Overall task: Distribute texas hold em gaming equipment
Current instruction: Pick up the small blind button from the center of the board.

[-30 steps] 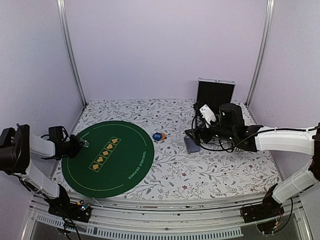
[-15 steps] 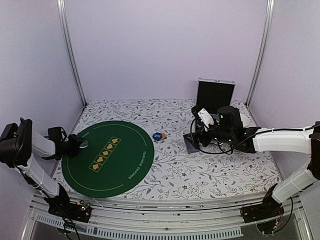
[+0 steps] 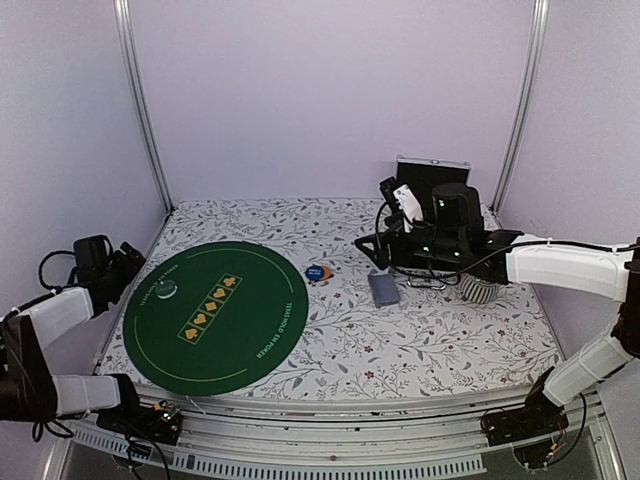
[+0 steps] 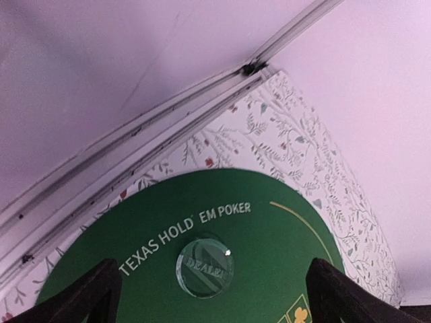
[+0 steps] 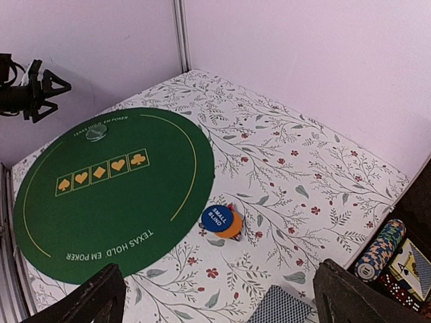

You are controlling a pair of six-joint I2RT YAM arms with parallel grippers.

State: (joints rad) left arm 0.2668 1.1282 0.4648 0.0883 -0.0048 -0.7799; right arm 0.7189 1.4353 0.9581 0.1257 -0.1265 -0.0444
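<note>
Keeps the left tool (image 3: 128, 262) spread wide and empty, lifted off the green mat (image 3: 215, 315). Leaves the clear dealer button (image 4: 205, 267) lying flat on that mat, just ahead of the tool and in line with the gap between its fingers (image 4: 87, 296), touching neither. Holds the right tool (image 3: 372, 252) spread as well, gripping nothing, raised above the desk (image 3: 450, 340). Puts the grey-blue deck of cards (image 5: 279, 306) just below and ahead of this tool, with the blue disc (image 5: 217, 219) overlapping the orange disc (image 5: 237, 232) farther ahead, just off the mat's edge.

Looks like a reach for the deck next. Lower straight down, set the fingers square across the deck's sides, and close low to catch the bottom card. Avoid a skewed pinch, likely to fan the stack. Mind the ribbed cup (image 3: 478, 288) near the forearm.

Shows the hinged case (image 3: 432, 185) behind the right tool, lid upright. Seems to hold, off to the tool's right, a roll of striped chips (image 5: 380, 249) lying on its side beside a face-up card (image 5: 412, 266). Cannot tell what the cup holds.
</note>
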